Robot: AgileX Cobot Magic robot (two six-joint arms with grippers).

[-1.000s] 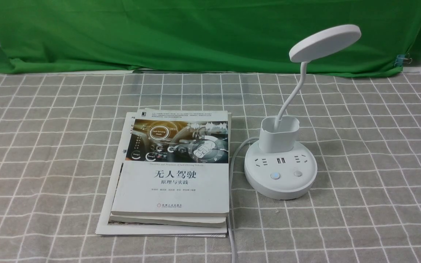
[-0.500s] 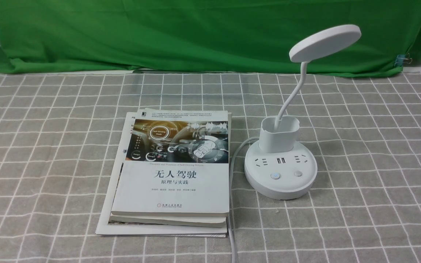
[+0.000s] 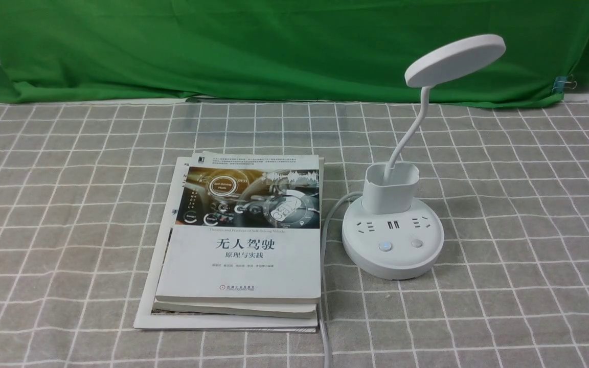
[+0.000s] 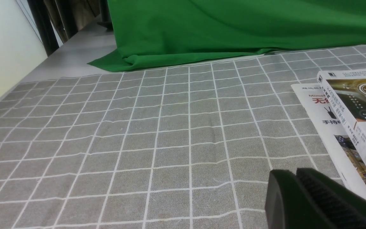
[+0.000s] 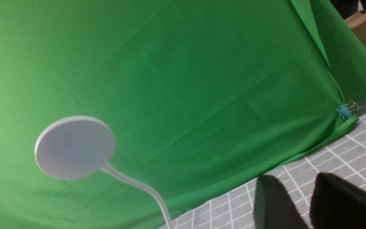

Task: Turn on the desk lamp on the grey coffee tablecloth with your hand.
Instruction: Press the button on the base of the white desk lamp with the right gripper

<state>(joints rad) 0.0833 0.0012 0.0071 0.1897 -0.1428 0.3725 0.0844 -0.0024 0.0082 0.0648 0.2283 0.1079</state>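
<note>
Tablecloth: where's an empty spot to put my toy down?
The tablecloth is bare left of the books, right of the lamp, and in the strip between them and the green cloth behind. It's crowded between books and lamp, where the cord runs.

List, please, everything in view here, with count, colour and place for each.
desk lamp: one, white, right of centre on the cloth
cable: one, white, from the lamp's base toward the near edge
books: three stacked, mainly white, left of the lamp
grey coffee tablecloth: one, grey-brown with white grid, under everything
backdrop cloth: one, green, along the far side
binder clip: at least one, blue, on the backdrop's right end
left gripper: one, black, shut, beside the books
right gripper: one, black, open, near the lamp
</note>
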